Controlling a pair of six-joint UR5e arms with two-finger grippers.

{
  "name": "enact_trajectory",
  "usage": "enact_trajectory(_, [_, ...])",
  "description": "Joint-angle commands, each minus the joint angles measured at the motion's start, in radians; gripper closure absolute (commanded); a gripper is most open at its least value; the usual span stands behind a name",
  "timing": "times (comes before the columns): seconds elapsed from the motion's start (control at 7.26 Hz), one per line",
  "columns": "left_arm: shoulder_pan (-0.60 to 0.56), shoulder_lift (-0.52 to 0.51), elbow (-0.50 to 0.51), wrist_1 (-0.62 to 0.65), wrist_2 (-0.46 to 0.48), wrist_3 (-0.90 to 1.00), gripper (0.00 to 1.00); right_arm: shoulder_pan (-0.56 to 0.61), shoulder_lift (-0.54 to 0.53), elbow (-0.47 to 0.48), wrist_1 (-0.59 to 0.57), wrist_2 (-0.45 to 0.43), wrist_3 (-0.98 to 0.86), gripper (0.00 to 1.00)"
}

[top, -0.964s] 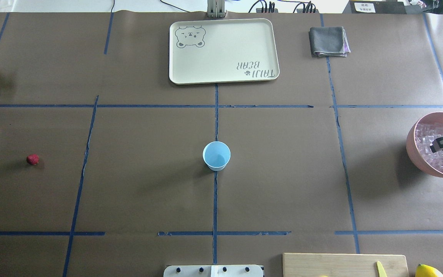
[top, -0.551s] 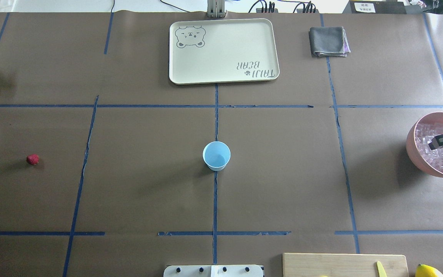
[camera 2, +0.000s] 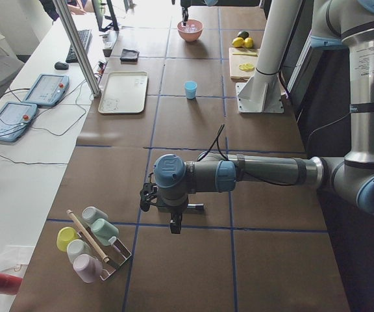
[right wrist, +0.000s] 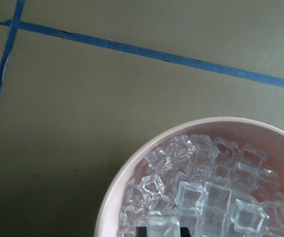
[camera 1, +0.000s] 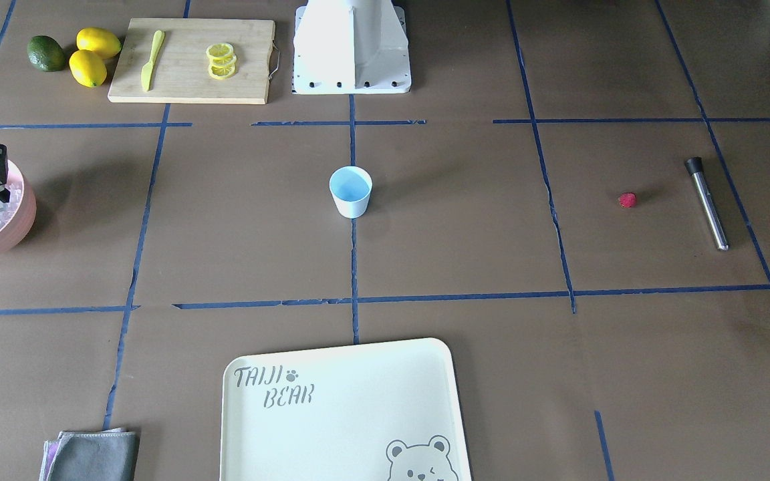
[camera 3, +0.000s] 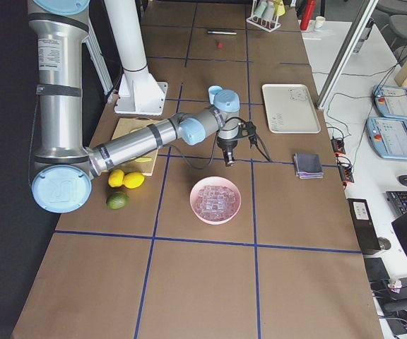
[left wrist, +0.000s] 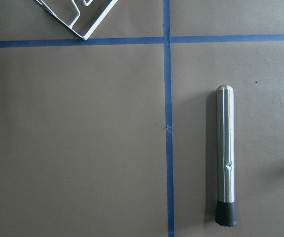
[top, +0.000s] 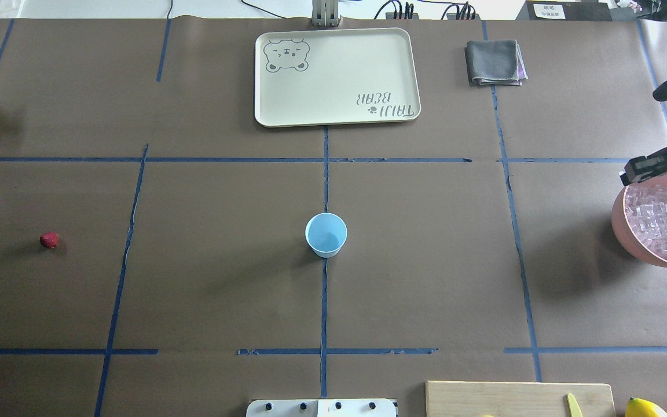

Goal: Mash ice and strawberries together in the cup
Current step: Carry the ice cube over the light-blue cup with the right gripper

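Observation:
The cup [top: 326,234], white outside and light blue inside, stands upright at the table's middle; it also shows in the front view [camera 1: 350,191]. The strawberry [top: 49,240] lies alone on the left, near a metal muddler [left wrist: 225,163]. The ice [top: 660,223] fills the pink bowl [top: 620,226] at the right edge. My right gripper [top: 636,170] hovers over the bowl's far rim. In its wrist view it is shut on one ice cube [right wrist: 163,223], above the other ice [right wrist: 206,195]. My left gripper [camera 2: 174,224] hangs over the table's left end; I cannot tell whether it is open or shut.
A cream tray [top: 336,75] and a folded grey cloth [top: 494,62] lie at the far side. A cutting board [camera 1: 191,60] with lemon slices and a yellow knife, two lemons [camera 1: 94,53] and a green fruit sit near the robot base [camera 1: 351,47]. A cup rack [camera 2: 93,244] stands at the left end.
My right gripper has risen out of the ice bowl and shifted toward the bowl's far rim. The cup, the strawberry and the muddler have not moved.

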Motion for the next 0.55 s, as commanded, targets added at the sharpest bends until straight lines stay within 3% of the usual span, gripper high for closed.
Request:
enact_trajectory(0.0, [0.000,-0.002,-0.009,-0.004,-0.001,0.000,0.00,-0.083,0.199,-0.017,-0.112,-0.012,0.042,0.96])
enact_trajectory(0.41, [0.000,-0.006,-0.010,-0.005,-0.001,0.000,0.00,-0.313,0.445,-0.097,-0.123,-0.161,0.365,0.97])
